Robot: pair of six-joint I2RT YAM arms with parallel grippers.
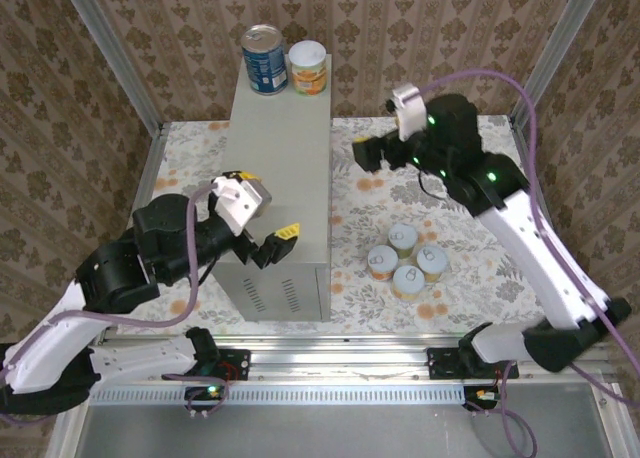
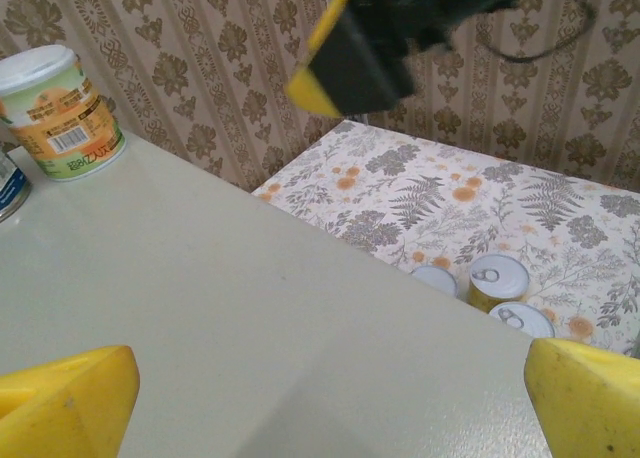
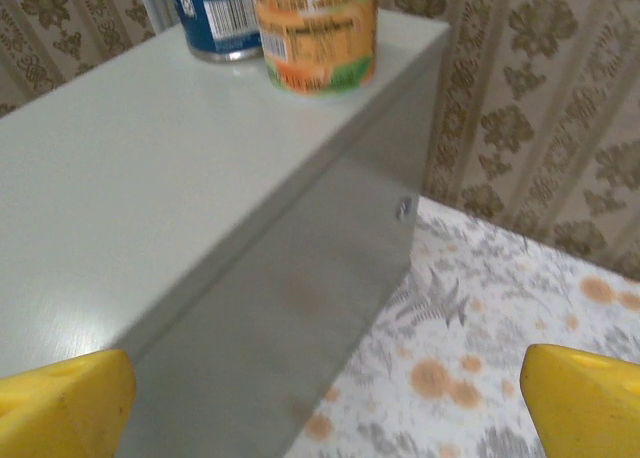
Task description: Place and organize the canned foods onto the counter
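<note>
Grey metal desk (image 1: 285, 158) stands upright on a flower-patterned floor (image 1: 480, 288). The left end effector (image 1: 262, 206) hangs over the near part of the desk's flat top, its yellow-tipped fingers (image 2: 65, 403) spread wide and holding nothing. Well ahead of it, at the far edge of the top, a tall blue can (image 1: 264, 60) and a short orange can (image 1: 308, 68) stand upright just beside each other. The right end effector (image 1: 365, 150) sits off the desk's right side, open and empty, with those two cans ahead of it and to its left. Four more short orange cans (image 1: 407, 280) cluster upright on the floor, nearer the arm bases than the right end effector, beside the desk.
</note>
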